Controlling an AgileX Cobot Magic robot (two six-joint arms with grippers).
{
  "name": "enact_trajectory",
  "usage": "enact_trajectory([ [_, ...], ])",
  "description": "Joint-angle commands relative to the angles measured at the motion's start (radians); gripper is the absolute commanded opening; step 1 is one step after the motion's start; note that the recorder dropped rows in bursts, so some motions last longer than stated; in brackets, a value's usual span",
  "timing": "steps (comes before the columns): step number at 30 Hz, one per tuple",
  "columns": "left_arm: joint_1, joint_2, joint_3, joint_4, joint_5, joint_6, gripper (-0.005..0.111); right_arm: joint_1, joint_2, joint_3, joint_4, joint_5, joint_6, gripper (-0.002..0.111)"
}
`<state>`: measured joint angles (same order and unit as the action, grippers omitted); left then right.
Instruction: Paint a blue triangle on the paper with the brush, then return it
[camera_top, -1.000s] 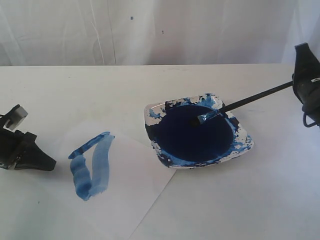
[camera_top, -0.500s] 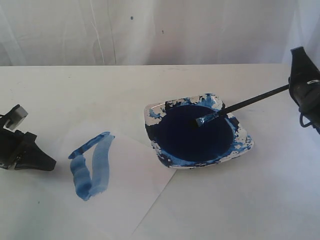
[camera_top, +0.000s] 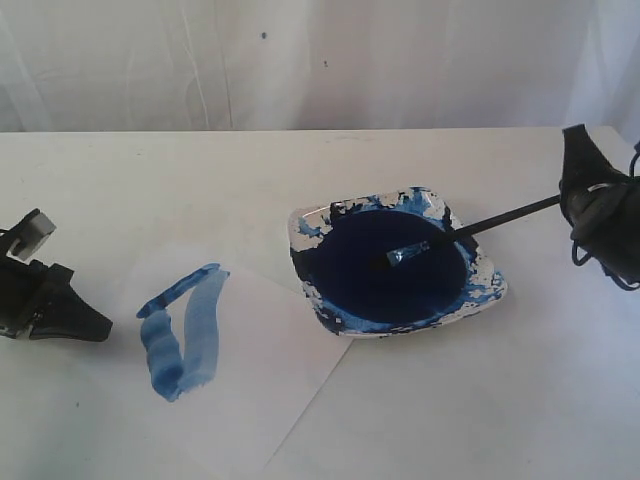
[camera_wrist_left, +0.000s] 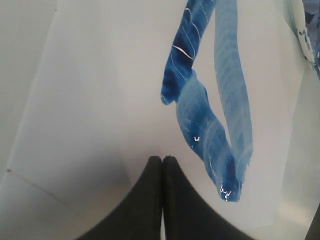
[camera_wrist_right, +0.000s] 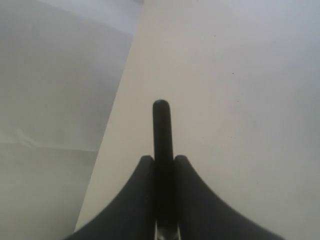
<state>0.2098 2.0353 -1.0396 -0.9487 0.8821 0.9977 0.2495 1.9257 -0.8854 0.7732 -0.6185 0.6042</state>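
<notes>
The blue triangle (camera_top: 185, 335) is a narrow streaky outline on the white paper (camera_top: 260, 345), left of the dish. My left gripper (camera_top: 105, 327) rests shut and empty on the paper's left edge; in the left wrist view its tips (camera_wrist_left: 162, 158) lie just short of the triangle (camera_wrist_left: 232, 90) on the paper (camera_wrist_left: 100, 100). At the right edge, my right gripper (camera_top: 570, 200) is shut on the black handle of the brush (camera_top: 500, 217). The brush slants down to its blue bristle tip (camera_top: 405, 254) at the dark paint pool. The handle's end (camera_wrist_right: 161, 130) pokes out past the right gripper (camera_wrist_right: 162, 159).
The paint dish (camera_top: 490, 290) is white, blue-smeared and square, and stands right of centre overlapping the paper's corner. A pale curtain hangs behind the white table (camera_top: 150, 180).
My right gripper has shifted left and down, lowering the brush tip slightly at the paint pool. The left gripper has not moved.
</notes>
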Motion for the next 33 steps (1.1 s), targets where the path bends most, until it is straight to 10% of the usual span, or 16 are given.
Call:
enact_trajectory([
  [1, -0.002, 0.002, 0.004, -0.001, -0.002, -0.003, 0.0, -0.005, 0.026, -0.02, -0.01, -0.01, 0.004, 0.0],
  [11, -0.002, 0.002, 0.004, 0.001, -0.001, -0.003, 0.0, -0.005, 0.064, -0.089, -0.015, 0.061, 0.004, 0.002],
  [24, -0.002, 0.002, 0.004, 0.005, -0.001, -0.003, 0.0, -0.005, 0.086, -0.106, -0.162, 0.025, 0.004, 0.055],
  [33, -0.002, 0.0, 0.003, -0.008, -0.003, -0.003, 0.0, -0.005, -0.062, -0.103, -0.328, 0.151, -0.156, 0.056],
])
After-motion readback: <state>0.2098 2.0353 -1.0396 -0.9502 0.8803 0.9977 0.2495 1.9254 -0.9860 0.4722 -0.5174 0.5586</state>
